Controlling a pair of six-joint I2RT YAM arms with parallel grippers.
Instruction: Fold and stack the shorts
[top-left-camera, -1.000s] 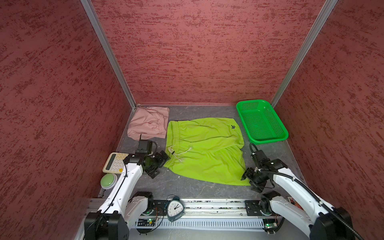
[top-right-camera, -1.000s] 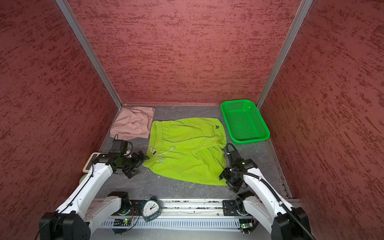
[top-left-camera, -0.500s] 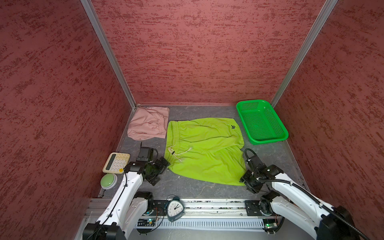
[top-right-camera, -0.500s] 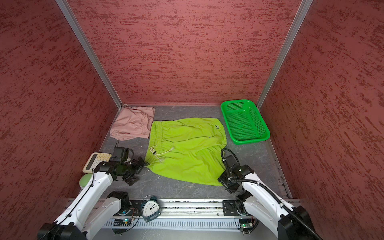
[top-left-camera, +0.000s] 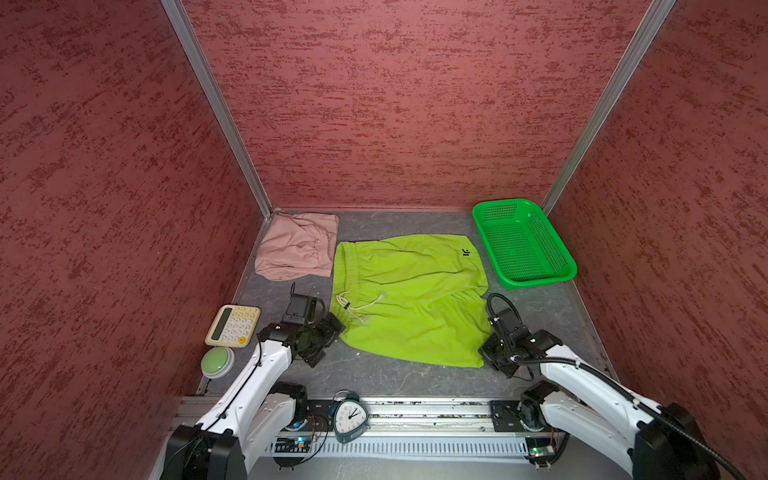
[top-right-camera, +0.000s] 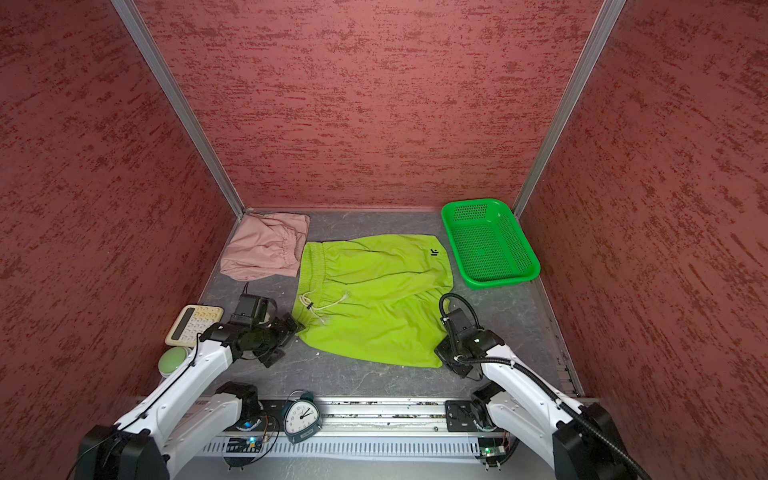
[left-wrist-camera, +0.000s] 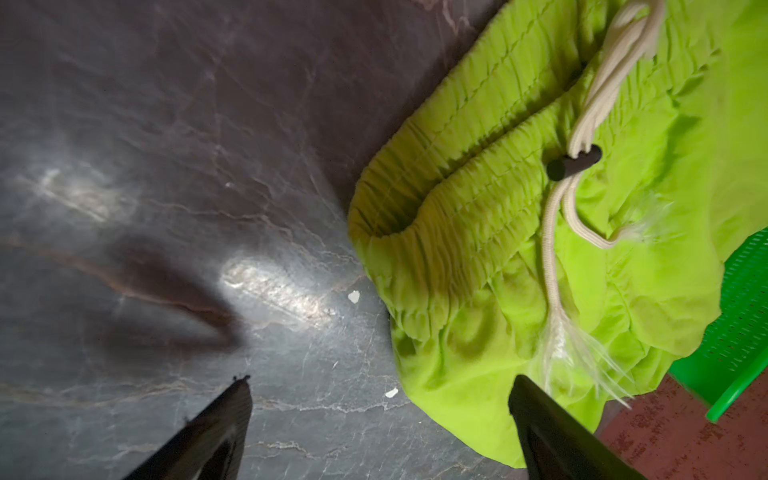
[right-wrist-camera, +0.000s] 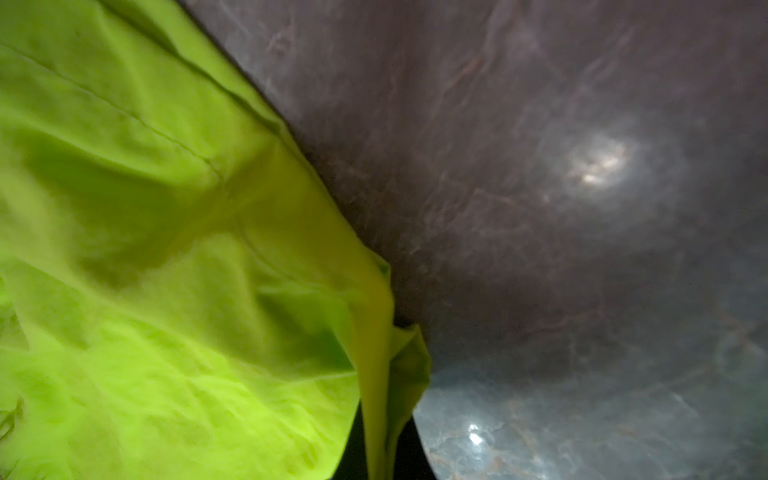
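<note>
The lime green shorts (top-left-camera: 411, 299) lie spread flat mid-table in both top views, waistband and pale drawstring (left-wrist-camera: 552, 249) to the left. The dusty pink shorts (top-left-camera: 297, 249) lie bunched in the back left corner. My left gripper (top-left-camera: 332, 328) is open at the waistband's near corner. In the left wrist view one finger (left-wrist-camera: 548, 428) is over the lime cloth and the other is over bare table. My right gripper (top-left-camera: 486, 353) is at the near right hem corner. In the right wrist view it (right-wrist-camera: 386, 457) is shut on a pinched fold of the lime green shorts (right-wrist-camera: 145, 291).
A bright green perforated basket (top-left-camera: 521, 245) stands at the back right. A calculator (top-left-camera: 232, 325) and a green push button (top-left-camera: 217, 360) sit by the left wall. A clock (top-left-camera: 351, 417) stands on the front rail. Red walls close in three sides.
My right gripper has moved slightly toward the near hem corner of the lime shorts and closed on it. My left gripper has come nearer, to the waistband's near corner, and is still open.
</note>
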